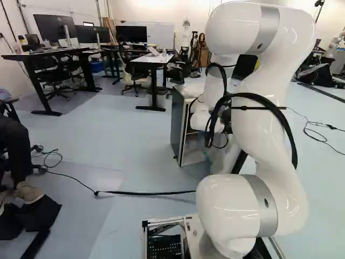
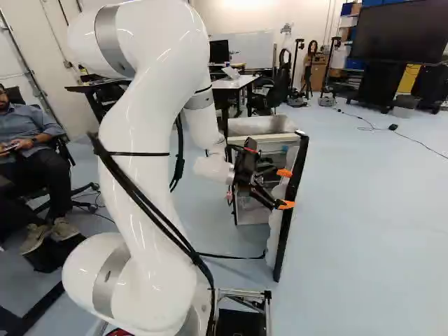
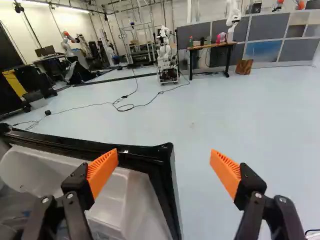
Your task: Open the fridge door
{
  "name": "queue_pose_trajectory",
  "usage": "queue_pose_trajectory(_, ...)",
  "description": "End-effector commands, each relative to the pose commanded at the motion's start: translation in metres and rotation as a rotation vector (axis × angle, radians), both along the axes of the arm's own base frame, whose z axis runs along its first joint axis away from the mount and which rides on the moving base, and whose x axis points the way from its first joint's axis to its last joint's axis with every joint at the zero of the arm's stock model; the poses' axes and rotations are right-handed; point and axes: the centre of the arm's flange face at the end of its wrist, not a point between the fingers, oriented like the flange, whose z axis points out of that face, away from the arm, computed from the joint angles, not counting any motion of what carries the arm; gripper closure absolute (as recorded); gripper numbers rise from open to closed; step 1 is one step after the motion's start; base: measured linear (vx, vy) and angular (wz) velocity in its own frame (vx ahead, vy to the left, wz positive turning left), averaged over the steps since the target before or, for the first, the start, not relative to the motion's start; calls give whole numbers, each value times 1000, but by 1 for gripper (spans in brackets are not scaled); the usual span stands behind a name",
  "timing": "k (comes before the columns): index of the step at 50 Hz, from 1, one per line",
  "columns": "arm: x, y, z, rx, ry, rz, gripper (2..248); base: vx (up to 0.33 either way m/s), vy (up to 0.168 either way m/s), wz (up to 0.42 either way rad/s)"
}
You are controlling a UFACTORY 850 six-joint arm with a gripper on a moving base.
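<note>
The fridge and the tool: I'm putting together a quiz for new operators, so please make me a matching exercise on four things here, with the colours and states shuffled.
Things:
1. Fridge door
2. Tool
3. Finger pads
4. Door's inner lining

Colours and states:
A. Orange
B. Fingers spread apart, gripping nothing
C. White
D. Standing open, swung out from the fridge body

Right pairs: 1-D, 2-B, 3-A, 4-C
</note>
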Motion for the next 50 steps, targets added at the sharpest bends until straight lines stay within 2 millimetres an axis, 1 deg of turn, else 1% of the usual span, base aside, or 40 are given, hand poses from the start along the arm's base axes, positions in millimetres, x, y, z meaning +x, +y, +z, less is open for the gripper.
queue_pose_trajectory(31,17,-2,0,-3,-20,1,3,0,0,0)
queue_pose_trajectory(38,20,-10,0,-4,-28,-16,3,0,0,0)
queue_pose_trajectory(50,27,-33,0,-8,-46,-65,3,0,0,0)
